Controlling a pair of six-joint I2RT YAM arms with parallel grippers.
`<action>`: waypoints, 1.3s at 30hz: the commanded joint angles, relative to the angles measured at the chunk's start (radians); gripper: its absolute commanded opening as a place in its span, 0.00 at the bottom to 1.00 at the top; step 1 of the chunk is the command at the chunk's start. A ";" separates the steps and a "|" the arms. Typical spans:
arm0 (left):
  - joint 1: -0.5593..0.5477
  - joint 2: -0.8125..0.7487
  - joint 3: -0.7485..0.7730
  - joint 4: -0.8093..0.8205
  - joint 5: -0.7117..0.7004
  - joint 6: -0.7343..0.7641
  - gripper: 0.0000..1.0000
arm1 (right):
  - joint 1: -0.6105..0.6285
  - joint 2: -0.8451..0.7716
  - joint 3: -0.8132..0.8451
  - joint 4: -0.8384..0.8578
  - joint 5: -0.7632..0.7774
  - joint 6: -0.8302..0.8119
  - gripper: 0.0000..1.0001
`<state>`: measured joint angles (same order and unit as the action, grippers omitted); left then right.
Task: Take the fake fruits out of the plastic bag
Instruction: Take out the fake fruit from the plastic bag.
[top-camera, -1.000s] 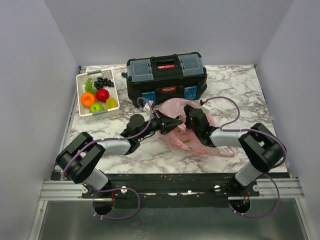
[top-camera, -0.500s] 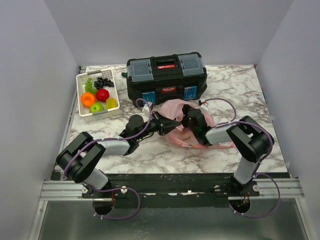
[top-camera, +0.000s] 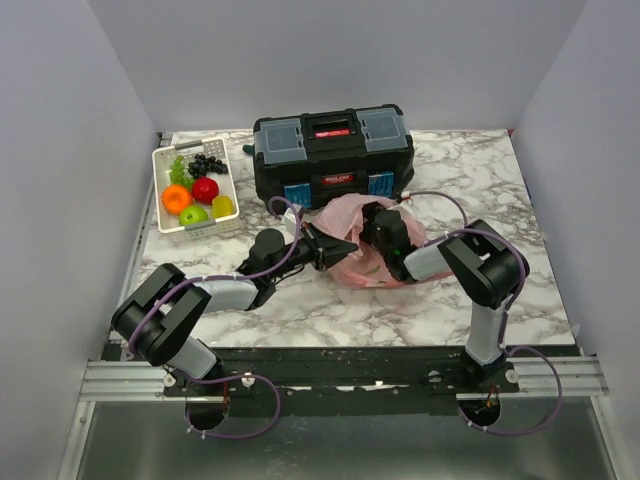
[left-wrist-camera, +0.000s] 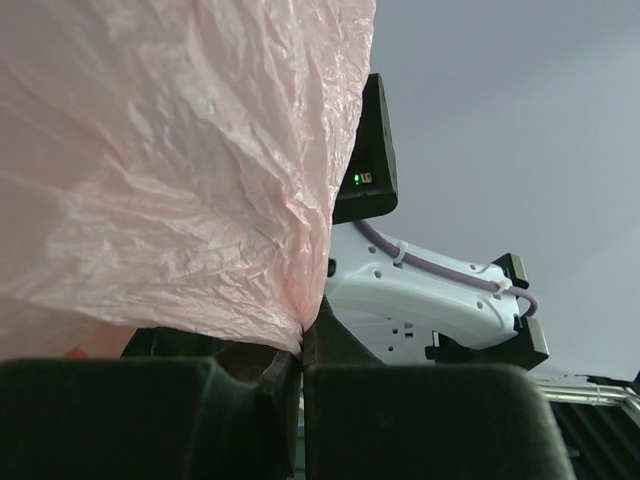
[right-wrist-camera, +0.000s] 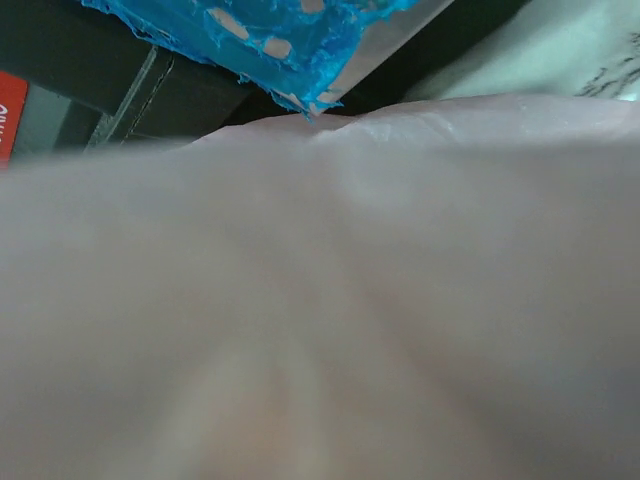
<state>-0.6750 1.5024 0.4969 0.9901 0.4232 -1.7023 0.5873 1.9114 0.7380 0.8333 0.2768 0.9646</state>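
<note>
In the upper left of the top view, the fake fruits (top-camera: 195, 195) lie in a white basket (top-camera: 190, 229). At centre, the left gripper (top-camera: 335, 252) is pinched tight on a fold of the plastic bag (top-camera: 362, 268). Just to its right, the right gripper (top-camera: 385, 238) sits against the bag, and how far it is open cannot be told.

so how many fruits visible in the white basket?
6: green grapes and dark grapes at the back, red apple middle, orange, green apple, lemon nearer. The bag hides none of them.

Pale grey arm links (top-camera: 228, 292), black joints (top-camera: 160, 315), purple cables (top-camera: 237, 437).
</note>
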 joint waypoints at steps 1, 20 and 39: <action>0.004 0.004 -0.015 -0.008 0.039 0.022 0.00 | -0.017 0.051 0.024 0.080 -0.003 0.032 0.93; 0.003 -0.027 -0.020 -0.087 0.025 0.076 0.00 | -0.051 0.090 0.060 0.046 -0.070 -0.018 0.44; 0.055 -0.158 0.269 -0.707 -0.153 0.521 0.03 | -0.050 -0.559 -0.157 -0.668 -0.374 -0.243 0.25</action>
<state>-0.6365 1.3437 0.7361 0.4271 0.3244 -1.2888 0.5415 1.5066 0.6258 0.4122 -0.0383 0.8169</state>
